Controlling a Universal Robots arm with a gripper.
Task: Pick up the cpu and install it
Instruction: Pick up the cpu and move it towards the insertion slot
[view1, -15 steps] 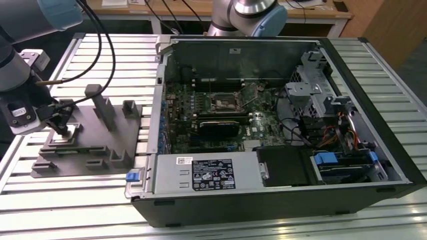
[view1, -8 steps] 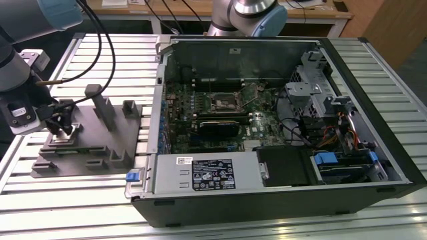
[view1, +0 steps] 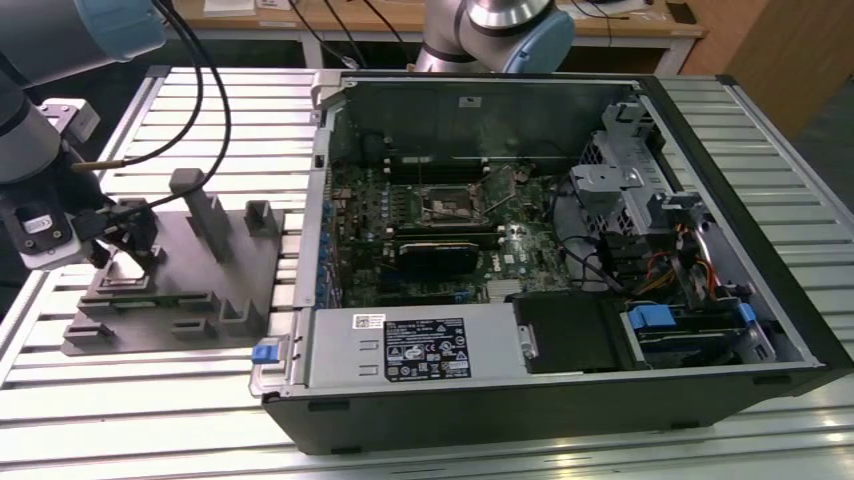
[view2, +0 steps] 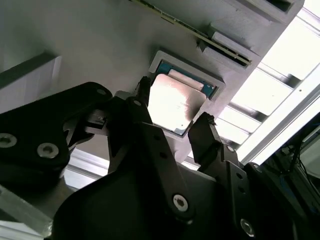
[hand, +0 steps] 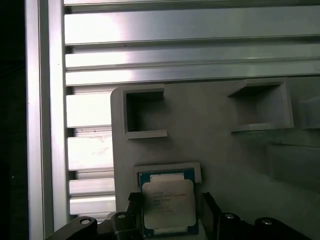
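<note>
- Exterior view: the arm sits at that view's left, gripper (view1: 120, 258) down over the grey fixture plate (view1: 187, 305) on the slatted aluminium table (view1: 160, 410). It is well apart from the open PC case (view1: 561, 410).
- cpu (hand: 167, 202): lies flat in a shallow framed pocket of the plate, silver top up, green edge showing round it. The frame keeps it square and located, which is probably why the jaws can take it from two opposite sides.
- Tool: jaws apart, straddling the cpu in both wrist views. One finger (view2: 142, 100) looks right at the chip's edge. The other finger (view2: 205, 130) shows a sliver of gap in the first wrist view.
- Judgement: spread, not clamped. The chip sits in its pocket, so the task is at the pick stage.
- Fingers sit low against the plate. It's a thin part with only the rim to grab, so that fits.
- Around: two empty recesses (hand: 145, 115) in the plate beyond the cpu, and upright posts (view1: 207, 215) just beside the gripper. Tight quarters, but nothing sits between the jaws and the chip.
- Black cables (view1: 200, 90) loop off the arm above the plate, clear of the posts as far as I can tell.
- Install side: black socket frame (view1: 445, 205) on the motherboard (view1: 360, 240), mid-case.
- The case walls, drive cage (view1: 627, 175) and power supply (view1: 414, 345) box the socket in.
</note>
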